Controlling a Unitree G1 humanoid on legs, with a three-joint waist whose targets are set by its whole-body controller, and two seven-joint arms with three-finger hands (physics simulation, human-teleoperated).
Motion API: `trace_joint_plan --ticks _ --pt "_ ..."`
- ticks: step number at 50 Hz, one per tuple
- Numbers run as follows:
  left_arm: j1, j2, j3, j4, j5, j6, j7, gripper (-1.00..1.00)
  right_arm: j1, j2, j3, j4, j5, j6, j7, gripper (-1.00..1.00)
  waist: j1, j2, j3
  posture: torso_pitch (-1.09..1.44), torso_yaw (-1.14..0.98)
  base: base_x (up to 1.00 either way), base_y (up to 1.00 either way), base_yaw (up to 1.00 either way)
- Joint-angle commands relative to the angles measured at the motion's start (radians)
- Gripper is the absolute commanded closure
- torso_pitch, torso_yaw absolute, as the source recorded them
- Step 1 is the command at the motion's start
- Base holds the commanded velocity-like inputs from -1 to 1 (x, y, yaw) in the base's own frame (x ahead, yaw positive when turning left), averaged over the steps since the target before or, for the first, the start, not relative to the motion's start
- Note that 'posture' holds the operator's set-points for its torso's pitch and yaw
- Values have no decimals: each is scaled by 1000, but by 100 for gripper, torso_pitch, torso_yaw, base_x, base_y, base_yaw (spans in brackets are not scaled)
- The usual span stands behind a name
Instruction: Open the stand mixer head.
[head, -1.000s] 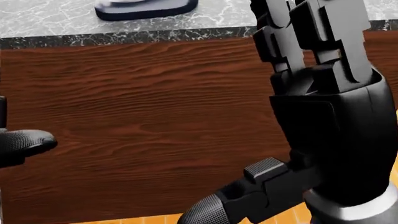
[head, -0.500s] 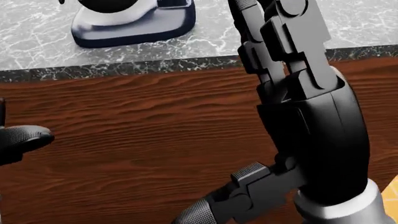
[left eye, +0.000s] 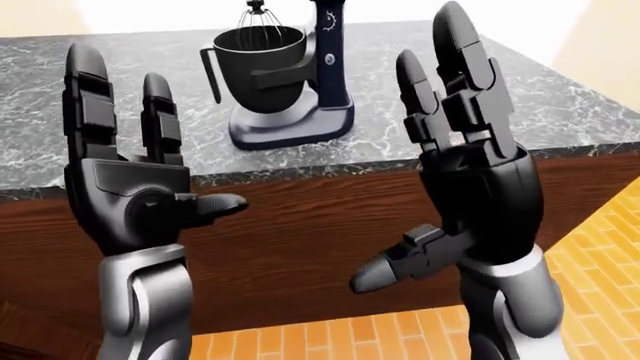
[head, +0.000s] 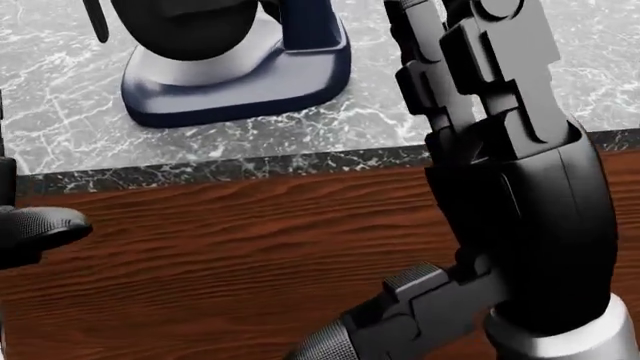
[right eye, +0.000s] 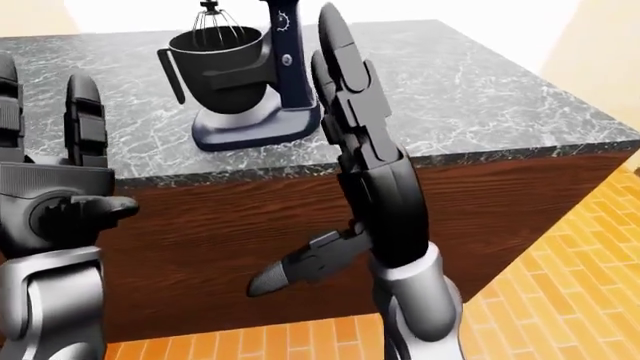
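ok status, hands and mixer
Left hand open, empty. Right hand open, raised short of the counter. Stand mixer untouched, nothing between.

Stand mixer (right eye: 250, 82) on marble counter (right eye: 450, 97) — both hands raised, fingers (right eye: 345, 67) spread.

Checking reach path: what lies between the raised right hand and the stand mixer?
Only bare grey marble countertop between the black right hand and navy stand mixer, left-eye view.

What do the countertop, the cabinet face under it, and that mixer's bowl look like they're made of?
Countertop: polished grey marble or granite, judging by the white veining. Cabinet face: reddish-brown wood, showing wavy grain. Mixer bowl: probably dark metal, with a smooth dull sheen.
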Motion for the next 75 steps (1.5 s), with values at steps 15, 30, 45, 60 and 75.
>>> trace_joint_plan --ticks 15,30,45,60,75 --pt "-7 8 19 -24 -1 -26 1 -100 -13 0 9 -20 2 -17 -5 -100 -20 7 1 0 0 0 28 0" --pt "-4 9 20 -17 0 -32 -6 -100 -9 3 8 -20 13 -23 -6 -100 -4 -15 -39 0 0 0 0 0" --pt "-7 13 22 -15 -23 -23 -11 -100 -13 3 4 -4 22 -21 -8 -100 -9 -11 -70 -8 0 0 0 0" --pt "-22 19 29 20 -17 -43 -8 -100 -25 4 0 24 38 -21 -11 -100 -9 -10 -189 -23 0 0 0 0" --pt "-27 21 33 29 -10 -72 0 -100 -109 16 -24 -19 151 229 -45 -100 -2 -11 -262 -27 0 0 0 0"
